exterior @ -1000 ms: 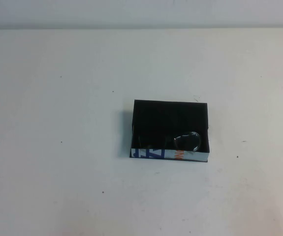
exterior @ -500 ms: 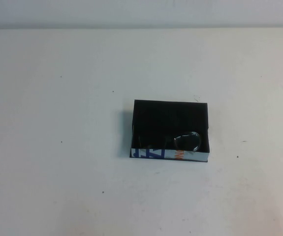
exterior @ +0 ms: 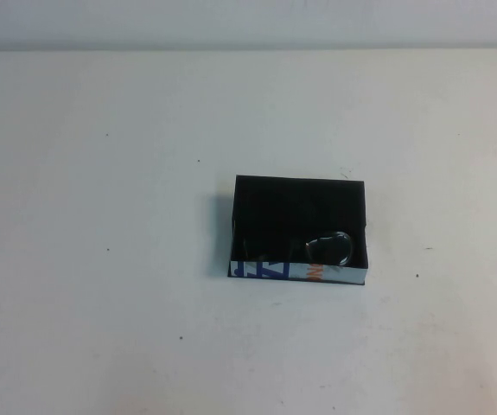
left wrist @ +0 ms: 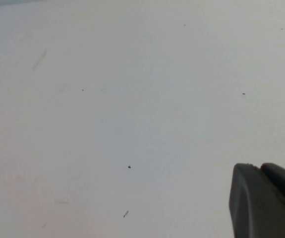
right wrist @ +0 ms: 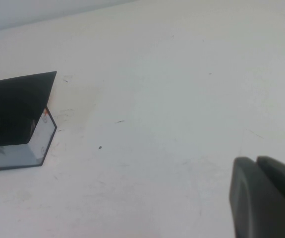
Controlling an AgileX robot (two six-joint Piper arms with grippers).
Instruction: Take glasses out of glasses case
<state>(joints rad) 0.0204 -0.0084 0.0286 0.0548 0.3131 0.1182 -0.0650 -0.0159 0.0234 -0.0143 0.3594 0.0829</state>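
Where the white bench [exterior: 101, 259] lies bare in the high view, neither arm reaches into sight, and the only thing on it is the glasses case [exterior: 298, 230], set a little right of the middle. The case is an open, shallow box with a black inside and a white near wall printed in blue and orange. The glasses [exterior: 329, 247] lie inside it, toward the near right corner; a lens shows there as a pale glint, and the rest of the dark frame is lost against the black lining.

In the left wrist view, only a dark piece of the left hand [left wrist: 263, 201] shows at the edge, over plain bench with a few small specks. The case is not in that view, and this hand is pressed together.

In the right wrist view, a like dark piece of the right hand [right wrist: 263, 196] shows at the edge. One corner of the case [right wrist: 18, 119] sits at the far side of that view, well apart from the hand, with open bench between them. This hand is closed too.
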